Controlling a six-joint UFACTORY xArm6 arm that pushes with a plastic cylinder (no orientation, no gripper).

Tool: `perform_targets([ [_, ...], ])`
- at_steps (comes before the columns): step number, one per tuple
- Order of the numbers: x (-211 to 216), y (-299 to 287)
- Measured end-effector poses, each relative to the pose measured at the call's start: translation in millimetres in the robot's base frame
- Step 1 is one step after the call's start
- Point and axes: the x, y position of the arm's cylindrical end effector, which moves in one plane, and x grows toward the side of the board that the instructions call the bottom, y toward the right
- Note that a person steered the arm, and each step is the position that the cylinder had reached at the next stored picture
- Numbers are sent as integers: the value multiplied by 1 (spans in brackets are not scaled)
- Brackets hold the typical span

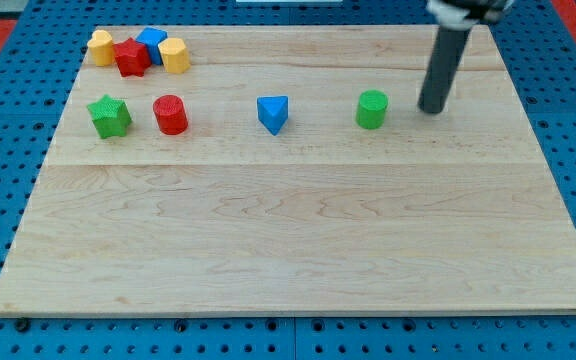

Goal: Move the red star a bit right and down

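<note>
The red star (131, 57) lies at the view's top left in a tight cluster, touching a yellow block (101, 47) on its left, a blue block (152, 41) behind it and a yellow block (175, 55) on its right. My tip (431, 108) rests on the board at the view's upper right, just right of a green cylinder (372, 109) and far from the red star.
A green star (110, 116), a red cylinder (170, 114) and a blue triangular block (273, 113) stand in a row below the cluster. The wooden board (288, 240) sits on a blue pegboard surface.
</note>
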Motion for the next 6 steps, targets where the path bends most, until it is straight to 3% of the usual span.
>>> perform_targets([
  [1,-90,-129],
  [2,-133,-232],
  [4,-133,-443],
  [5,-90,-425],
  [6,-81,-381],
])
